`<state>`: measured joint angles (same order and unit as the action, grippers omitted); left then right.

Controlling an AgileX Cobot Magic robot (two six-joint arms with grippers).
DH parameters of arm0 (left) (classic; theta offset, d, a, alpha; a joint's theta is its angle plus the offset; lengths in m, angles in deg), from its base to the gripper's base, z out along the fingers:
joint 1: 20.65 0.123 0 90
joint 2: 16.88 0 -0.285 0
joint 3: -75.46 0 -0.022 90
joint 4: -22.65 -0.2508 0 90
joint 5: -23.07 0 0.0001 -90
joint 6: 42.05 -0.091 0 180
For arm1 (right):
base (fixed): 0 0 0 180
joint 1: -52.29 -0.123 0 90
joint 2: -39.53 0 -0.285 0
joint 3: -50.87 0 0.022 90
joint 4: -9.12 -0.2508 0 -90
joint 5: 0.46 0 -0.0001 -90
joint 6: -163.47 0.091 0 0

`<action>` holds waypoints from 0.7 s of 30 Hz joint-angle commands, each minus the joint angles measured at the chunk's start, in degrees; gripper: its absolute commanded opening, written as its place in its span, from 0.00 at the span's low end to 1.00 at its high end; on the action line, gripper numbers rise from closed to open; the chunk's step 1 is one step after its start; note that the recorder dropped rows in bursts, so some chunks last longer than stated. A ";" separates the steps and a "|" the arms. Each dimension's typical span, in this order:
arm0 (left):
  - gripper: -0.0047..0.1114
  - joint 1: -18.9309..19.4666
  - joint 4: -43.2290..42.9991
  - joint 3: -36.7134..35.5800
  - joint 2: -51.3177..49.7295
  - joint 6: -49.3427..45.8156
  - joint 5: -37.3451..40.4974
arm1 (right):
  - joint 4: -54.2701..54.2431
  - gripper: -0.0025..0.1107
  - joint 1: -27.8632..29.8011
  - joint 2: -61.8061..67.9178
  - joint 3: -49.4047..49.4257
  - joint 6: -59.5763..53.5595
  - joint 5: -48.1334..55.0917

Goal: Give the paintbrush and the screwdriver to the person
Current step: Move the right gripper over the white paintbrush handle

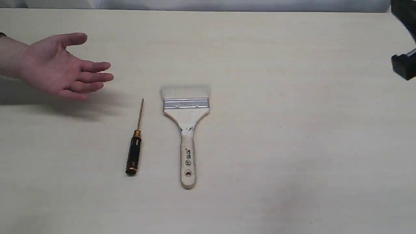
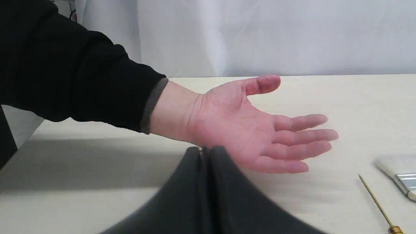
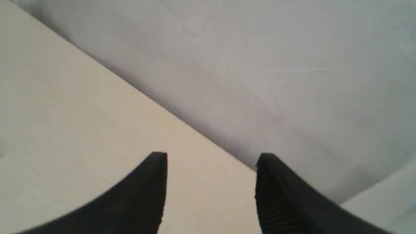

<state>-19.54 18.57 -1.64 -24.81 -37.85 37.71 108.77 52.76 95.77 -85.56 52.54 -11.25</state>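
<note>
The paintbrush (image 1: 186, 130) lies flat mid-table, pale bristles toward the far side, wooden handle toward the near edge; its bristle corner (image 2: 398, 169) shows in the left wrist view. Just left of it lies the screwdriver (image 1: 135, 143), black handle near, thin shaft (image 2: 377, 203) pointing away. The person's hand (image 1: 61, 66) is held out palm up at the left, above the table, empty (image 2: 253, 130). My left gripper (image 2: 204, 149) is shut, empty, well short of the person's hand. My right gripper (image 3: 211, 157) is open and empty; part of the arm (image 1: 404, 63) shows at the far right edge.
A pale tabletop (image 1: 292, 146) spreads around the tools. A light grey backdrop (image 1: 208, 5) stands behind the table's far edge. The person's black sleeve (image 2: 74, 71) reaches in from the left.
</note>
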 commanded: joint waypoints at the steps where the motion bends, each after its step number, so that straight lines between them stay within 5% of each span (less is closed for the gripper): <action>1: 0.04 -0.47 0.12 -0.12 0.14 0.12 -0.40 | 0.29 0.42 0.08 2.08 1.63 -9.23 2.56; 7: 0.04 -0.47 0.12 -0.12 0.14 0.12 -0.40 | 0.29 0.32 -7.16 0.79 2.66 -43.53 3.97; 14: 0.04 -0.47 0.12 -0.12 0.14 0.12 -0.40 | 0.29 0.32 -23.56 0.45 2.43 -56.34 30.08; 17: 0.04 -0.47 0.12 -0.12 0.14 0.12 -0.40 | 0.29 0.32 -30.99 0.45 0.46 -44.99 39.02; 21: 0.04 -0.47 0.12 -0.12 0.14 0.12 -0.40 | 0.29 0.33 -38.50 1.30 -4.69 -0.67 48.30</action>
<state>-19.54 18.57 -1.64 -24.81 -37.85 37.71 109.45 16.15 96.76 -88.63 36.07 32.18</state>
